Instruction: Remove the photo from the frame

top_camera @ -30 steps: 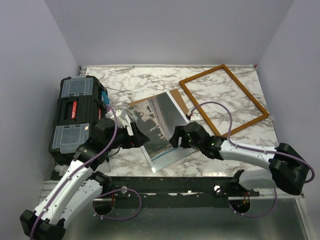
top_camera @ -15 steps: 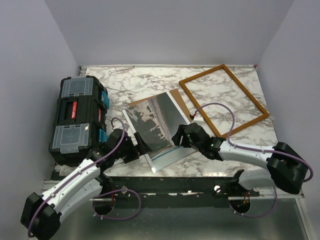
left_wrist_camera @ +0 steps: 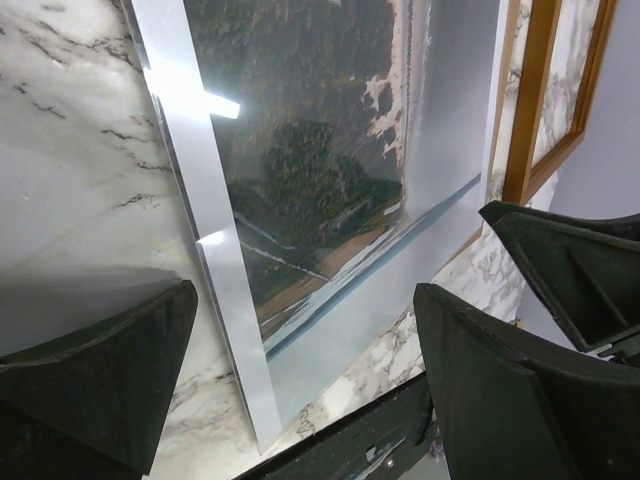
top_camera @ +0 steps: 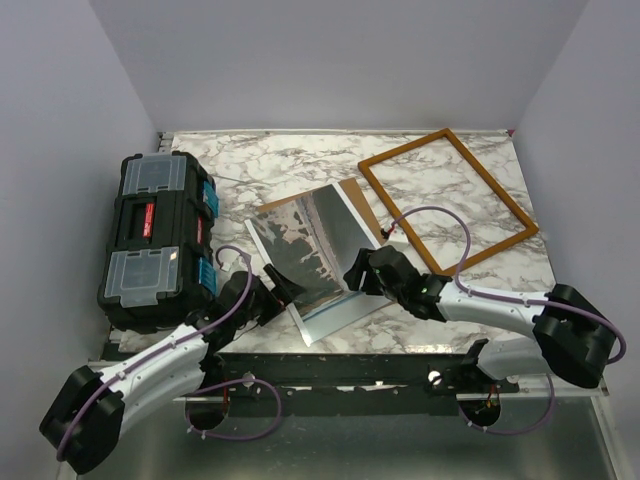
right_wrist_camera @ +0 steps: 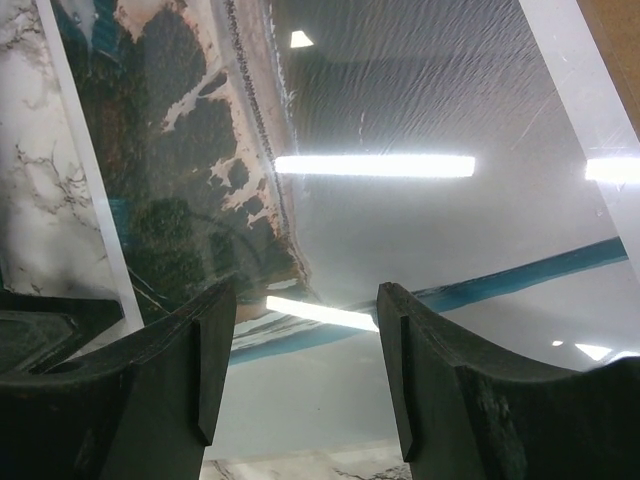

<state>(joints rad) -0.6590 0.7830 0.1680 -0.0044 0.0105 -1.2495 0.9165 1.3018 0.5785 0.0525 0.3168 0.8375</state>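
Photo: the photo (top_camera: 305, 250) lies flat and face up on the marble counter (top_camera: 300, 165), near its middle and turned askew, with one tool at each side.
Frame: the frame (top_camera: 492, 180) lies flat at the far right of the counter, apart from the photo, and marble shows through its opening.
Left tool: the left tool (left_wrist_camera: 305, 300) has its jaws spread wide and grips nothing. It sits low at the photo's near-left edge, and its wrist view shows the pale border and near corner in the gap between its fingers.
Right tool: the right tool (right_wrist_camera: 307, 290) has its jaws partly apart, with the print's surface and a strip of marble visible between them. It is over the photo's right part, above the grey area and the blue strip.
Contact: I cannot tell whether either tool's fingertips touch the print.
Backing board: the backing board (top_camera: 357, 197) is mostly hidden under the photo, showing only as a brown strip at its far right corner.
Toolbox: the toolbox (top_camera: 150, 235) stands on the left of the counter, near the left tool.
Covered from above: the right tool hides part of the photo's right edge, and the left tool hides part of its near-left edge.
Glare: bright ceiling-light reflections wash out bands of the glossy print in both wrist views.
Cut off: each wrist view shows only part of the photo, and the left one catches only a corner of the frame.
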